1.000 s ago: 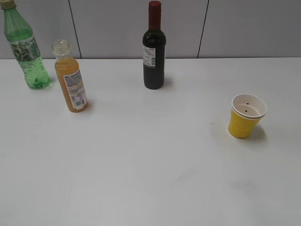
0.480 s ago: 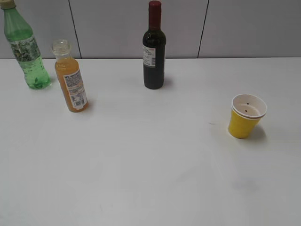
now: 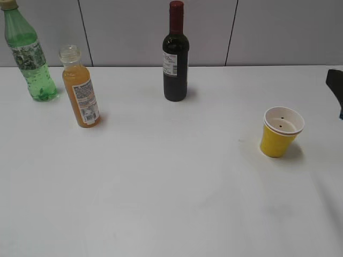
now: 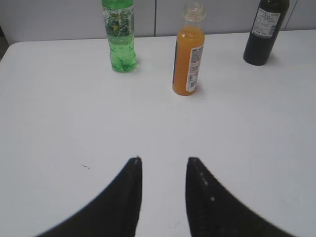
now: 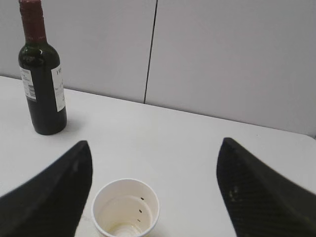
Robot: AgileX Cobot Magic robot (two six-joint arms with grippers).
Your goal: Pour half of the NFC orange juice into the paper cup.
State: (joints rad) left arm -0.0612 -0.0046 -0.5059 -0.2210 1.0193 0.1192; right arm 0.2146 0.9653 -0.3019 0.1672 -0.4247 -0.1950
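Note:
The NFC orange juice (image 3: 80,96) stands uncapped at the back left of the white table; it also shows in the left wrist view (image 4: 188,57). The yellow paper cup (image 3: 281,132) stands at the right, empty with a white inside; it also shows in the right wrist view (image 5: 126,208). My right gripper (image 5: 155,150) is open wide, above the table, in front and to the right of the cup; only a dark tip of it (image 3: 336,88) shows at the exterior view's right edge. My left gripper (image 4: 164,160) is open and empty, well in front of the juice bottle.
A green plastic bottle (image 3: 29,59) stands at the back left corner, also in the left wrist view (image 4: 119,34). A dark wine bottle (image 3: 175,56) stands at the back middle, also in both wrist views (image 4: 264,32) (image 5: 42,84). A grey panelled wall runs behind the table.
My right gripper has come into the exterior view at the right edge, near the paper cup. The bottles and the cup have not moved.

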